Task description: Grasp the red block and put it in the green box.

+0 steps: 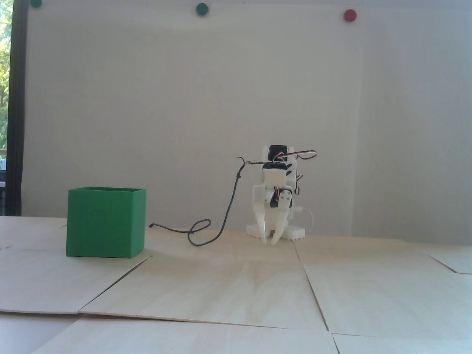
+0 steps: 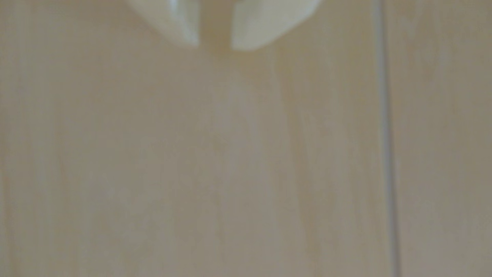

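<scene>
The green box (image 1: 105, 223) stands on the pale wooden table at the left of the fixed view, its top open and its inside hidden from here. The red block shows in neither view. My white gripper (image 1: 269, 242) hangs point-down at the back middle, just above the table and well right of the box. In the wrist view the gripper (image 2: 215, 46) enters from the top edge. Its two white fingertips (image 2: 186, 29) stand a narrow gap apart, with only bare wood between them.
A thin dark cable (image 1: 206, 236) loops across the table between the box and the arm's base (image 1: 295, 233). Seams (image 2: 386, 133) run between the wooden boards. On the white wall behind are round green dots (image 1: 201, 9) and a red dot (image 1: 349, 15).
</scene>
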